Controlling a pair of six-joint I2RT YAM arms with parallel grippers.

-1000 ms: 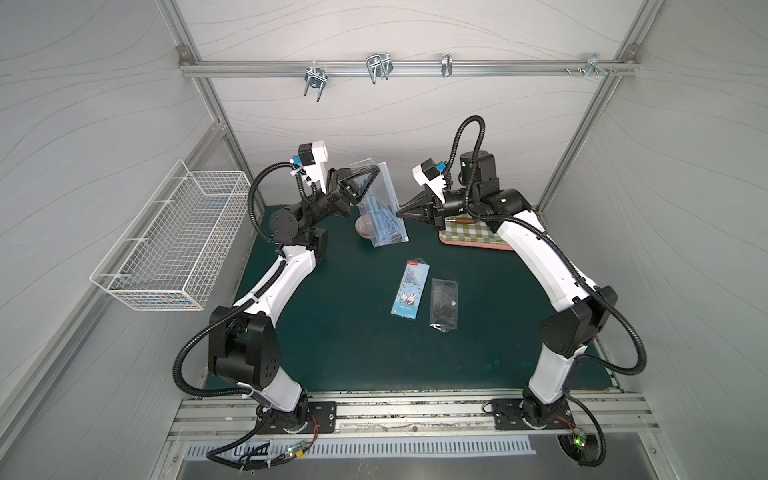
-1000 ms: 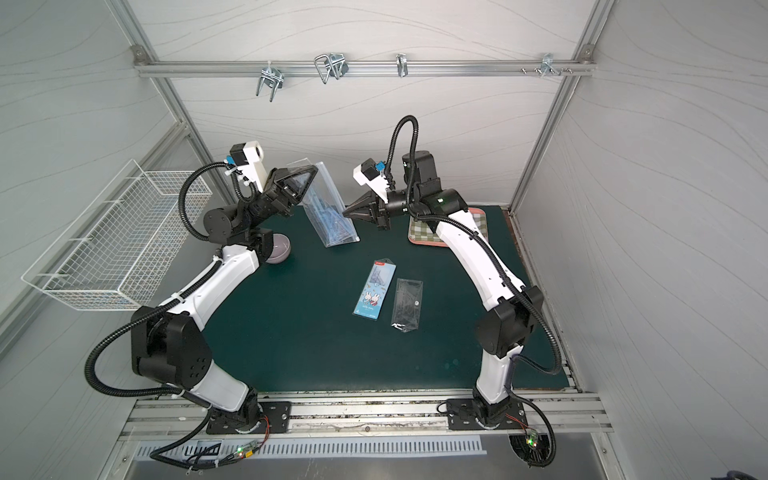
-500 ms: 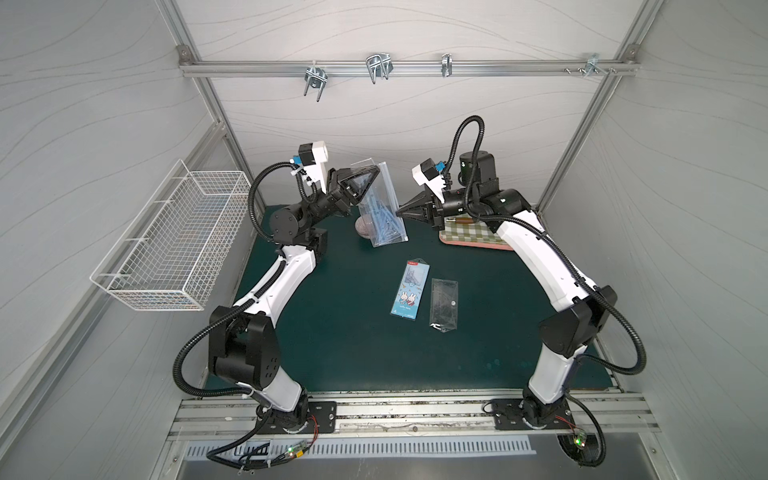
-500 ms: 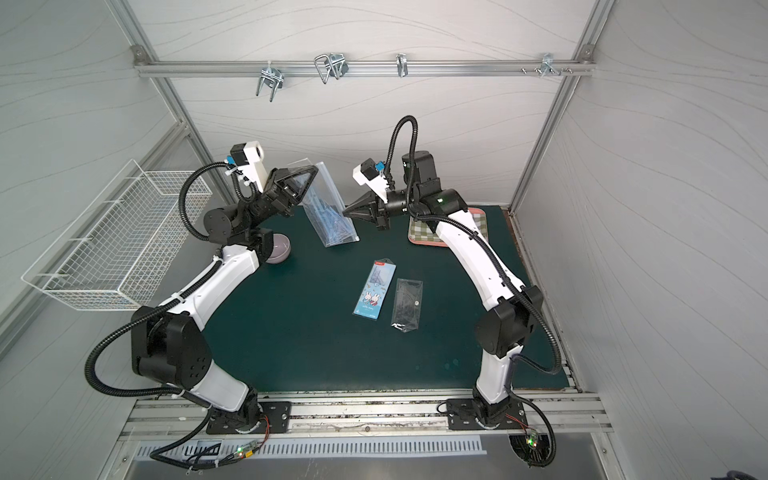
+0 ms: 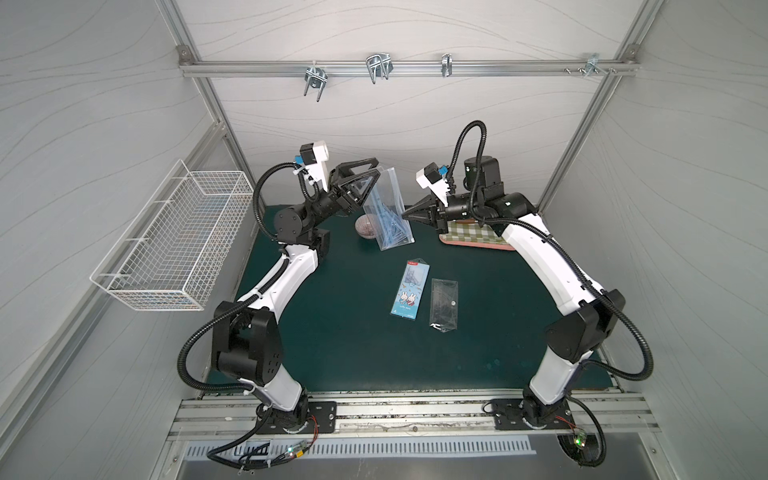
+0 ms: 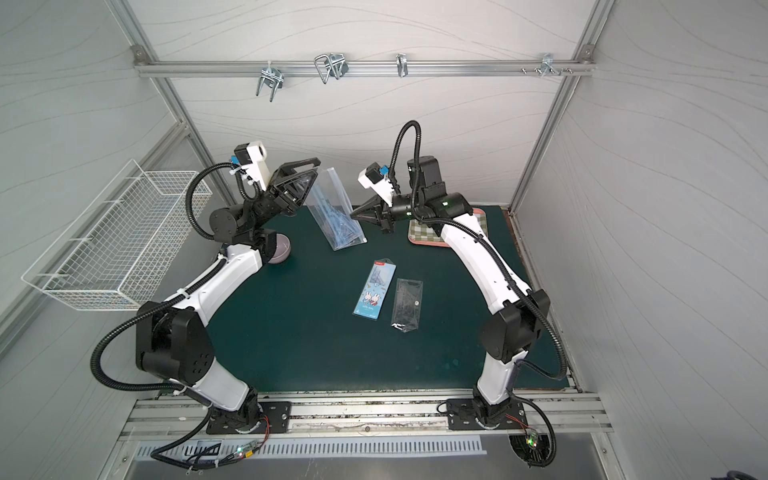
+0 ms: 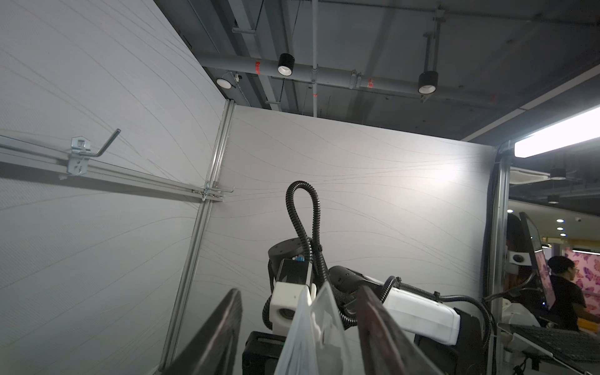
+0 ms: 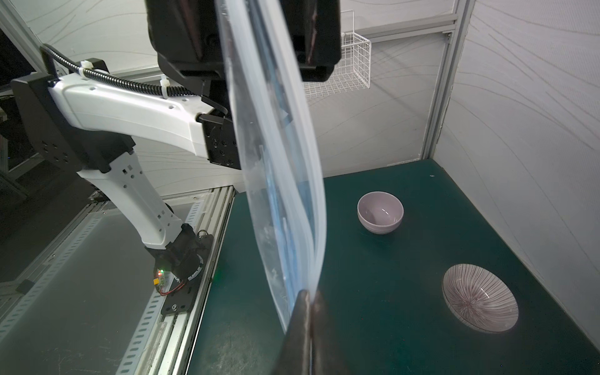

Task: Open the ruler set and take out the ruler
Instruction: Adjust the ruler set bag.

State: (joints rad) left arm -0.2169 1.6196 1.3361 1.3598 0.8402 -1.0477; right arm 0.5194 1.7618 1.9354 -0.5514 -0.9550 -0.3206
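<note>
Green matting (image 5: pixel 332 345) covers the table. Nearest the arm bases a blue pack printed with rabbits (image 5: pixel 410 289) lies flat, with a clear sleeve (image 5: pixel 444 305) just beside it, both well apart from the arms.

Farther back, the ruler set (image 5: pixel 386 212), a clear pouch with blue rulers showing inside, hangs tilted in the air above the mat, between the two arms. The right gripper (image 5: pixel 404 216) is pinched closed on the pouch's lower side edge, and the right wrist view shows its fingertips (image 8: pixel 300 308) pressed together on the plastic. The left gripper (image 5: pixel 377 166) has its jaws spread around the pouch's upper end. In the left wrist view the plastic sits between the fingers (image 7: pixel 224 331), and contact with either cannot be told.

Beyond the pouch, a striped bowl (image 8: pixel 480 303), a lilac bowl (image 8: pixel 380 212) and a checked tray (image 5: pixel 478 241) rest on the mat. A wire basket (image 5: pixel 174 237) hangs on the side wall.
</note>
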